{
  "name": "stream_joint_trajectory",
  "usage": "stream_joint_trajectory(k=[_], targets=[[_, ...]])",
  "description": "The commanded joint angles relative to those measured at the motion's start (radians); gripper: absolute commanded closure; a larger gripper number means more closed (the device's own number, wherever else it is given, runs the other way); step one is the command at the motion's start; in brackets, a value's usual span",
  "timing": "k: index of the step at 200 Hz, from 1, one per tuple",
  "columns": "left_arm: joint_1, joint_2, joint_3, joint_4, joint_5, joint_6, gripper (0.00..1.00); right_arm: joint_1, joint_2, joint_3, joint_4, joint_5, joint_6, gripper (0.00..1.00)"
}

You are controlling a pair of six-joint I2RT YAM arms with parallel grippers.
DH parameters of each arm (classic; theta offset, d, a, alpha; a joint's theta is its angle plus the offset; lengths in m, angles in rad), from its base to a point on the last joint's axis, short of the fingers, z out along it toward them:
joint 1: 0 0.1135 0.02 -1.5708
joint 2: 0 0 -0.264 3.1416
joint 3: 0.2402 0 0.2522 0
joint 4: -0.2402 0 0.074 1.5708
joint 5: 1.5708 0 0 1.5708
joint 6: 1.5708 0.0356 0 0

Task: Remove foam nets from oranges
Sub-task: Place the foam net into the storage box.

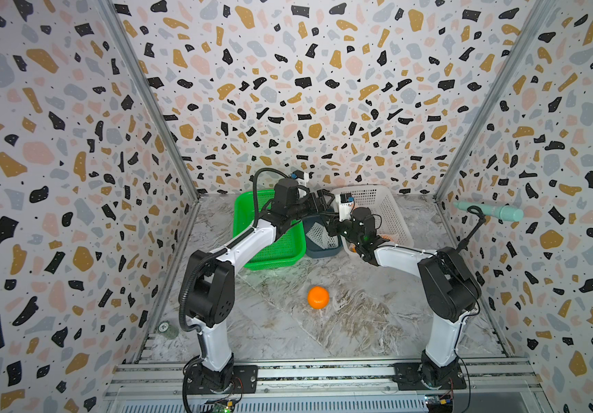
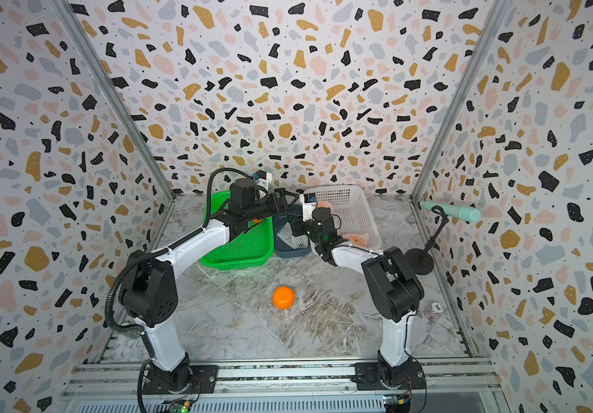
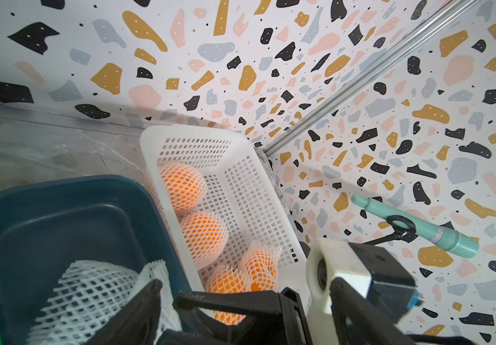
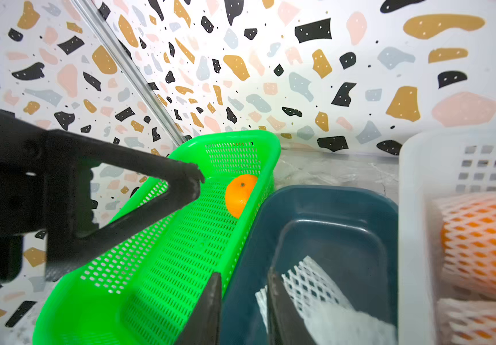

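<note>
Four netted oranges (image 3: 203,234) lie in the white basket (image 3: 193,131), each wholly sleeved in white mesh. One bare orange (image 4: 240,195) sits at the far end of the green basket (image 4: 232,136). A loose orange (image 1: 318,296), also without a net, lies alone on the marble table (image 1: 359,321), well apart from the containers. Shed foam nets (image 4: 315,286) are heaped in the dark blue bin (image 4: 330,191), which stands between the two baskets.

The right gripper (image 4: 243,286) hangs low over that bin. Its jaws are narrowly parted with nothing seen between them, and a net lies just beside one finger. The left gripper (image 1: 323,202) is spread wide and empty, poised above the bin's rim and close to its partner.

The step in hand appears to be dropping a net into the bin. To finish it well, the right arm should rise straight up, so that no mesh snags on a finger and gets dragged over the rim. The two grippers are crowded together, so one ought to clear out before the other swings. After that, the nearest netted orange in the white basket is the sensible pick. It should be gripped by the fruit while the other arm pinches only the flared end of the mesh. The loose orange may roll if nudged, and by the look of it belongs in the green basket.
</note>
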Motion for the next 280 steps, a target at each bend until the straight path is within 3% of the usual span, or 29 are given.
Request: stream_joint_trajectory(k=[1,60,125,179,224,280], targets=[[0.014,-0.043,-0.016,0.045,0.019,0.003,0.11,-0.007,-0.001,0.037,-0.013,-0.030,0.011,0.73],[0.029,-0.130,-0.062,-0.039,-0.091,0.091,0.11,-0.007,-0.012,0.048,-0.050,-0.066,-0.006,0.70],[0.033,-0.327,-0.263,-0.102,-0.243,0.179,0.09,0.014,-0.241,-0.159,-0.135,-0.089,-0.056,0.44],[0.033,-0.545,-0.555,-0.089,-0.303,0.162,0.09,0.181,-0.411,-0.315,-0.280,0.054,-0.122,0.38],[0.034,-0.763,-0.796,-0.044,-0.317,0.119,0.08,0.352,-0.473,-0.419,-0.366,0.181,-0.100,0.25],[0.033,-0.897,-0.913,-0.093,-0.373,0.094,0.08,0.493,-0.428,-0.437,-0.472,0.332,-0.019,0.11]])
